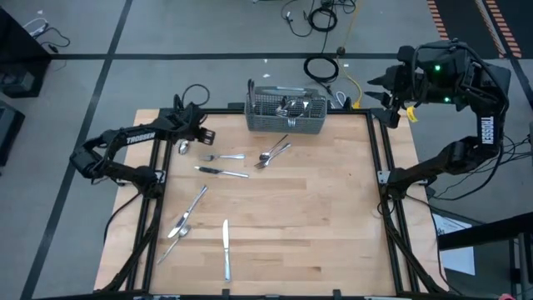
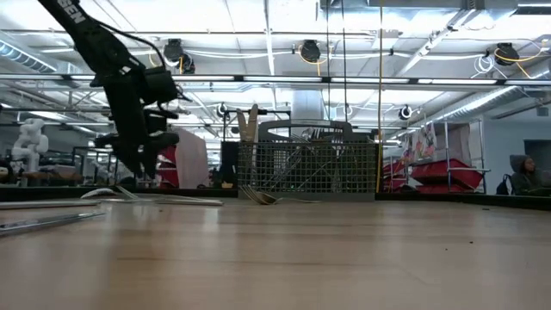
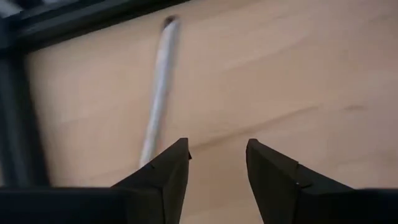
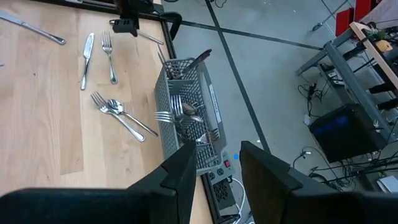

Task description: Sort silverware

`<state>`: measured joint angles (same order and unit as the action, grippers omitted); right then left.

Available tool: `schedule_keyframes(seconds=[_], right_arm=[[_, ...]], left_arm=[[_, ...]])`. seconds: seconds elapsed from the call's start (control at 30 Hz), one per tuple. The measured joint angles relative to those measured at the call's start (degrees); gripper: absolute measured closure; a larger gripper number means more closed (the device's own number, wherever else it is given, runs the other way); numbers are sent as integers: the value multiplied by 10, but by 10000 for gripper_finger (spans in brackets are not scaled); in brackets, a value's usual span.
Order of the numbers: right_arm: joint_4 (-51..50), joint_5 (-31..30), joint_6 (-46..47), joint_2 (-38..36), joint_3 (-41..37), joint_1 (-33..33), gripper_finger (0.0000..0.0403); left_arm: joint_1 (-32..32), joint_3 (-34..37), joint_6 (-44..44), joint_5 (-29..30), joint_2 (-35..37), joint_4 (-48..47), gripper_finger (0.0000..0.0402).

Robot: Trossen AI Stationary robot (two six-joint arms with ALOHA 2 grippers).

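Wooden table (image 1: 316,217): silverware (image 1: 223,172) scattered left and centre, more in far basket (image 1: 286,114). Stiff, light, slippery; likely best pinched mid-handle. Left gripper (image 1: 193,132) parted, empty, over far-left spoon (image 1: 182,147). Right gripper (image 1: 385,93) parted, empty, off far-right corner.

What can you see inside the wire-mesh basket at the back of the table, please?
The basket holds several pieces of silverware, forks and spoons among them. Their lower ends are hidden by the mesh, so an exact count isn't possible.

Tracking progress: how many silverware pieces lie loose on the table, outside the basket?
8, perhaps more overlapping: spoon by the left hand, fork and knife beside it, a pair near the basket, two pieces front-left, another knife at front.
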<state>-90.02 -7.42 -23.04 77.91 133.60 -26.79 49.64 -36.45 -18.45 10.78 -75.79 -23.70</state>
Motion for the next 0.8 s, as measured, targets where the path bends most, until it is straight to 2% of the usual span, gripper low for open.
schedule_keyframes(seconds=[0.3, 0.47, 0.63, 0.8], right_arm=[[0, 0, -4, 0, 0, 0, 289], [0, 0, -3, 0, 0, 0, 289], [0, 3, -3, 0, 0, 0, 289], [0, 5, -1, 0, 0, 0, 289]], left_arm=[[44, 3, 35, 16, 0, -79, 235], [44, 3, 39, 17, -6, -71, 241], [38, 3, 34, 9, -19, -70, 267], [11, 3, -5, 36, -55, -71, 281]])
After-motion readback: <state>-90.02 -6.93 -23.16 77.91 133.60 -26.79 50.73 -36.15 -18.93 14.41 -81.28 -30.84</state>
